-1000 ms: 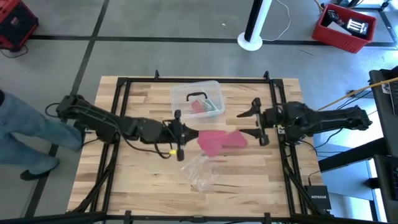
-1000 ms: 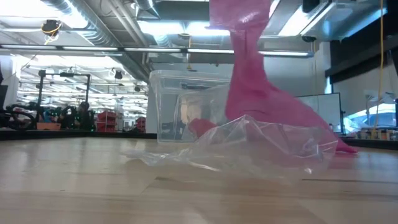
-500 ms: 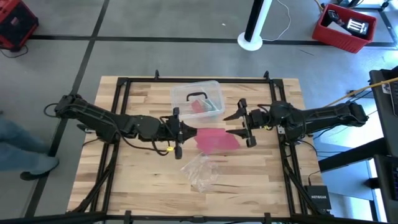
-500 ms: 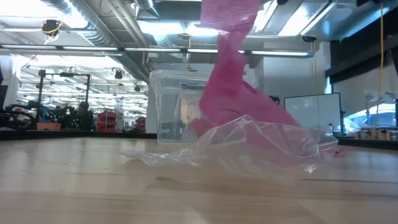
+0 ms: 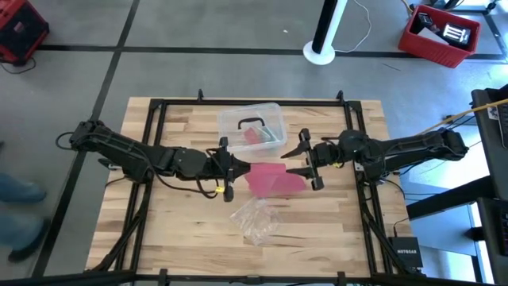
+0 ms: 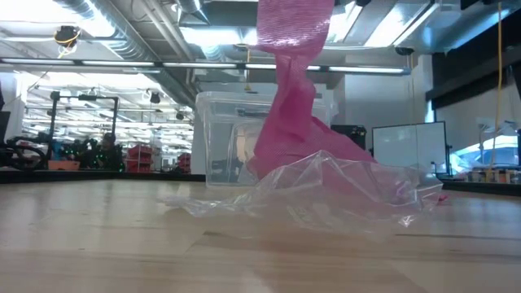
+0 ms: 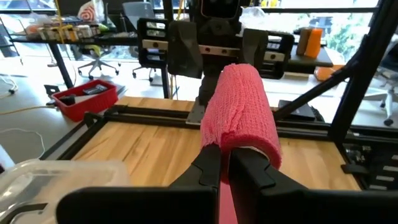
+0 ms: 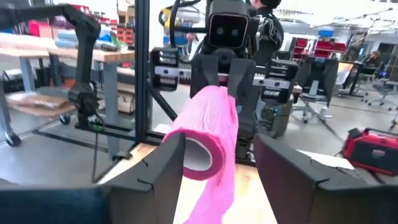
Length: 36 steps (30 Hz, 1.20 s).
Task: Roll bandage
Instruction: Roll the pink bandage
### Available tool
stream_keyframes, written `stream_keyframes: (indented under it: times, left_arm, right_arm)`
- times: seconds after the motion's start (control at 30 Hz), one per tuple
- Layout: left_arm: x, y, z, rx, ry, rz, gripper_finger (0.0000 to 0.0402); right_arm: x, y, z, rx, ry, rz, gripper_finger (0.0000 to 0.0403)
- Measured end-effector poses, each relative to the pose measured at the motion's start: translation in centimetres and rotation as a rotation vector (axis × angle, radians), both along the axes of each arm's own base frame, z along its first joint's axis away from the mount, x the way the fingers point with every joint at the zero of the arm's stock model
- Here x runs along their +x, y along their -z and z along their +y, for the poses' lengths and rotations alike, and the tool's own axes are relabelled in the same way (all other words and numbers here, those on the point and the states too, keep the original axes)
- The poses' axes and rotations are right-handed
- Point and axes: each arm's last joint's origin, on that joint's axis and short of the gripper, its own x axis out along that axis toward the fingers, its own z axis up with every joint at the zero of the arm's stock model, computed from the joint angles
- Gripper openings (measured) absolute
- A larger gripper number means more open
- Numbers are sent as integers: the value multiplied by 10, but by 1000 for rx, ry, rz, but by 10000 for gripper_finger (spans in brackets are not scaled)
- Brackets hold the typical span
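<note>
High view: at table centre, the left gripper (image 5: 231,169) pinches the bandage (image 5: 270,178) between closed fingers (image 7: 208,169). From the right, the right gripper (image 5: 308,159) straddles its rolled end, fingers (image 8: 283,168) apart, contact unclear.

Pink bandage (image 5: 268,178), partly rolled, tail draping onto table.

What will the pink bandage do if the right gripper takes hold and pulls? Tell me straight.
Likely floppy: the bandage hangs limp from the left gripper, which is shut on its end, and puddles on the table. Probably stretchy and grippy rather than slick, given its crinkled weave. The open right gripper straddles the roll, which should hold its shape round its hollow core.
</note>
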Motion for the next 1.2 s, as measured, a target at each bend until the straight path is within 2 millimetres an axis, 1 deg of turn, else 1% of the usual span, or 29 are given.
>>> stream_keyframes:
  times: [0.17, 0.27, 0.33, 0.4, 0.43, 0.57, 0.6, 0.63, 0.7, 0.77, 0.9, 1.0, 1.1, 1.2]
  left_arm:
    - [0, 0, -1, -21, 19, -3, 6]
    - [1, 0, 2, -34, 9, -3, 6]
    - [1, 1, 4, -45, -3, 4, 6]
    - [1, 3, 6, -50, -14, 19, 6]
    - [1, 4, 7, -51, -19, 26, 6]
    - [1, 4, 8, -54, -23, 31, 6]
    - [1, 4, 8, -61, -25, 29, 6]
    - [1, 4, 8, -67, -29, 28, 6]
    - [1, 3, 11, -71, -33, 24, 12]
    - [-2, 0, 12, -65, -29, 20, 27]
    - [-14, -8, 14, 19, -17, 38, 80]
    - [-24, -14, 15, 69, -7, 51, 119]
    - [-30, -14, 15, 122, 2, 84, 143]
    - [-28, -15, 15, 129, 1, 71, 153]
  right_arm:
    - [6, 2, 0, -43, -1, -22, 197]
    - [9, 6, 0, -53, 9, -5, 197]
    - [11, 11, 0, -79, 21, 23, 190]
    - [12, 13, 0, -93, 26, 33, 166]
    - [12, 13, 0, -94, 27, 33, 147]
    - [10, 11, -1, -96, 43, 21, 42]
    - [10, 10, -1, -96, 51, 15, 25]
    - [9, 9, -1, -96, 51, 11, 18]
    - [8, 8, -1, -90, 52, 11, 26]
    - [4, 5, -1, -61, 48, 10, 33]
    - [-14, -7, -2, -34, 25, -12, 14]
    - [-29, -16, -2, 8, 3, -20, 15]
    - [-40, -21, 0, 65, -98, -18, 18]
    - [-46, -25, 3, 129, -222, -14, 14]
